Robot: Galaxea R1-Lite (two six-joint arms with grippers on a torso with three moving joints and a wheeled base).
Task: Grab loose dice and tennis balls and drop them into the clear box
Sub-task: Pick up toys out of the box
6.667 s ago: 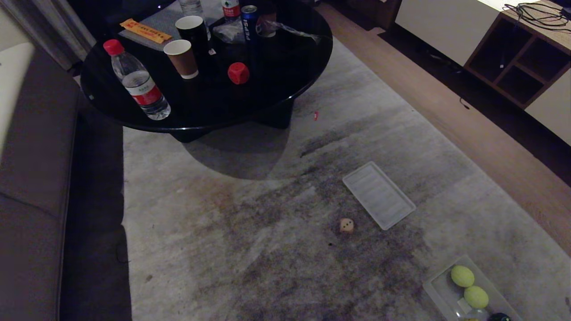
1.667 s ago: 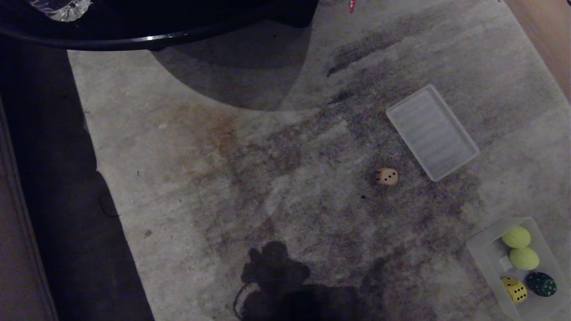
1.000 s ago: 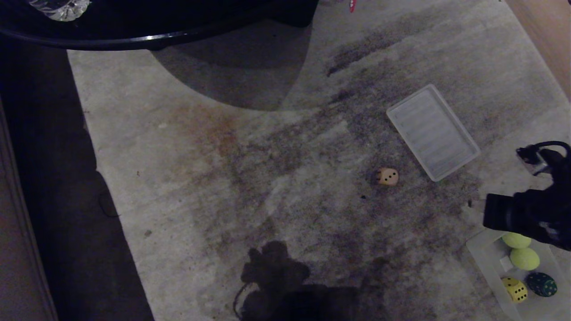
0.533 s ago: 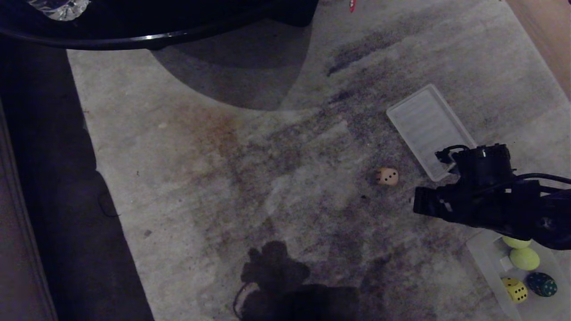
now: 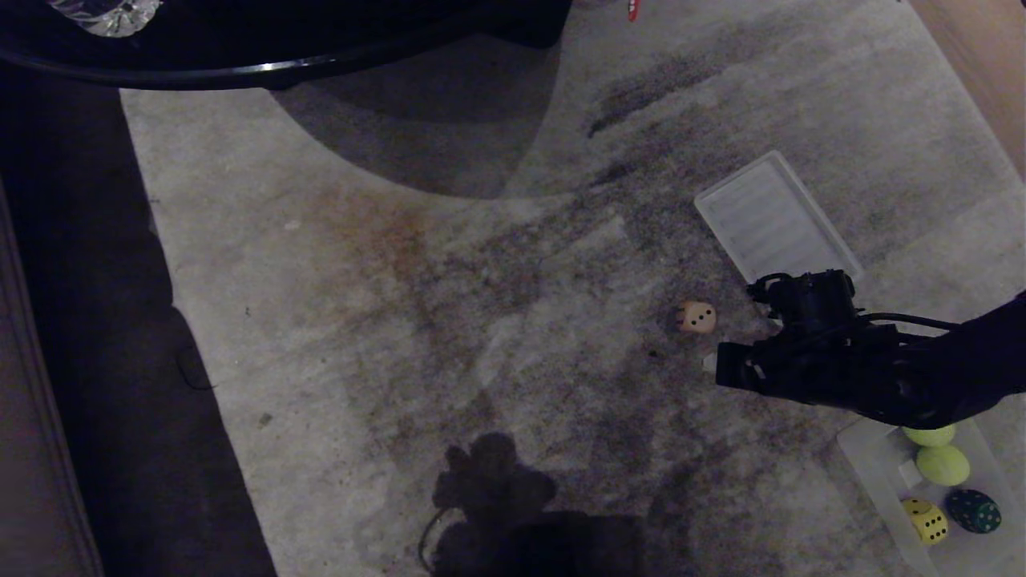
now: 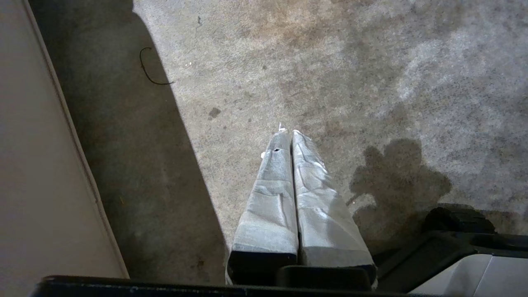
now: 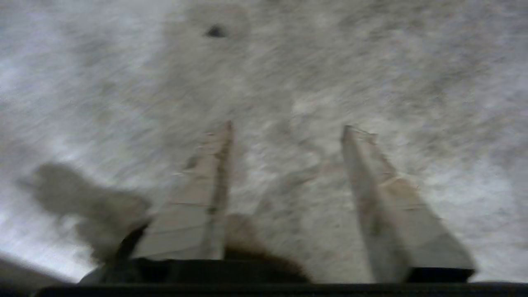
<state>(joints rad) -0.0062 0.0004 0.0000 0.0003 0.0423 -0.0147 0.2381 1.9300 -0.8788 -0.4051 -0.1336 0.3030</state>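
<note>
One pinkish-tan die (image 5: pixel 696 317) loose on carpet (image 5: pixel 449 320), near lid (image 5: pixel 773 232); right gripper (image 5: pixel 708 362) just beside it, fingers apart (nothing held). Risk: off-centre descent nudges die, rolling it away.

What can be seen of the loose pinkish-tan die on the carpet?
The pinkish-tan die is a round-cornered cube with black pips, three on its near face. It rests alone on the stained grey carpet, beside the ribbed clear lid without touching it. The right gripper hovers close by, empty, its fingers apart.
</note>
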